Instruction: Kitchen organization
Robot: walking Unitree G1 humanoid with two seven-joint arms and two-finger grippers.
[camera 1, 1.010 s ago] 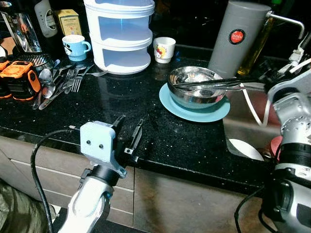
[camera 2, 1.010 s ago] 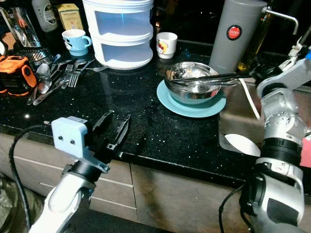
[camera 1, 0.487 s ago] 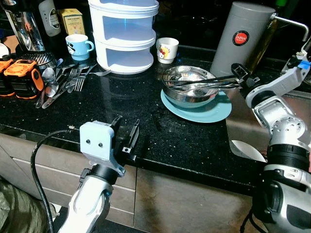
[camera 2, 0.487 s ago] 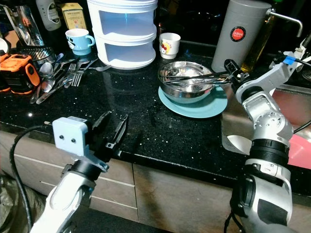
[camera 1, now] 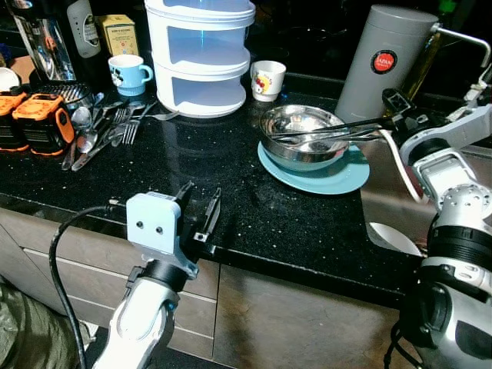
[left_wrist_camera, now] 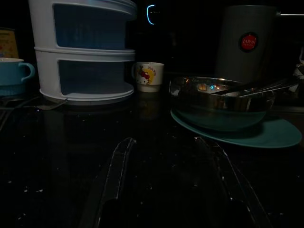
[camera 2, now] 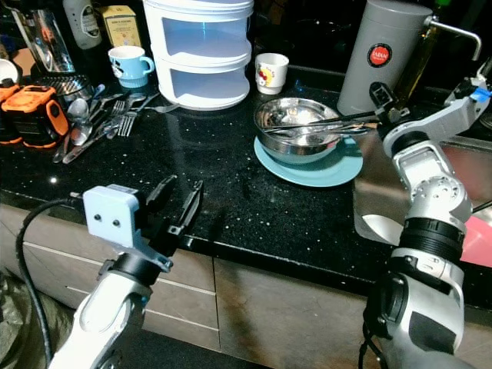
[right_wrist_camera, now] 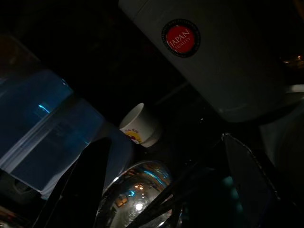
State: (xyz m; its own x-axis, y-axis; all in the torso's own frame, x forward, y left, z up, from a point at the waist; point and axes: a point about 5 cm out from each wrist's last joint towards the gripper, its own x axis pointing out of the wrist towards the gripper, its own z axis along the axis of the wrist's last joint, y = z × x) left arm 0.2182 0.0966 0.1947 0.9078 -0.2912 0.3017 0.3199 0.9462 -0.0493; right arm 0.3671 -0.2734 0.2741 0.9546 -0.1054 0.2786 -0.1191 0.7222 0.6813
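Observation:
A steel bowl [camera 1: 307,138] sits on a teal plate [camera 1: 327,175] on the black counter [camera 1: 231,177]. Long dark sticks and a silver handle [camera 1: 338,131] lie across the bowl, poking past its right rim. My right gripper [camera 1: 390,115] hovers just right of the bowl, near those ends, pointing at it. The right wrist view shows it open [right_wrist_camera: 164,140], with the bowl [right_wrist_camera: 142,199] beyond its fingers. My left gripper [camera 1: 201,201] stands open over the counter's front edge with nothing in it, aimed toward the bowl [left_wrist_camera: 221,102].
At the back stand a white tiered container [camera 1: 200,61], a blue mug [camera 1: 127,73], a white cup [camera 1: 267,79] and a grey flask [camera 1: 380,61]. Loose cutlery [camera 1: 100,131] and orange-black tools [camera 1: 31,123] lie at the left. The sink [camera 1: 400,196] holds a white plate [camera 1: 392,238].
My right gripper has swung in from the sink side to the bowl's right rim. The head view has shifted slightly. The left arm has stayed where it was.

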